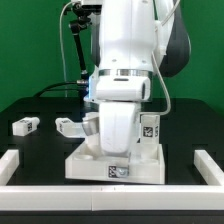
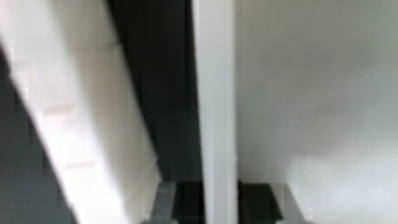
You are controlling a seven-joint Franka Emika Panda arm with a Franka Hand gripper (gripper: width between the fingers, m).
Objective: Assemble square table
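The square table's white top (image 1: 88,168) lies at the table's front middle, a tag on its near side. My arm stands right over it and the gripper shows in the exterior view. In the wrist view my gripper (image 2: 222,205) is shut on a thin upright white wall (image 2: 215,90), the top's raised rim, with one dark fingertip on each side. One white leg block (image 1: 150,128) stands at the top's far corner on the exterior view's right. Two more leg blocks (image 1: 25,126) (image 1: 68,127) lie on the black table at the exterior view's left.
Long white border rails run along the front (image 1: 110,196), the exterior view's left (image 1: 10,165) and its right (image 1: 210,165). A black stand with cables (image 1: 76,45) rises behind the arm. A green wall closes the back.
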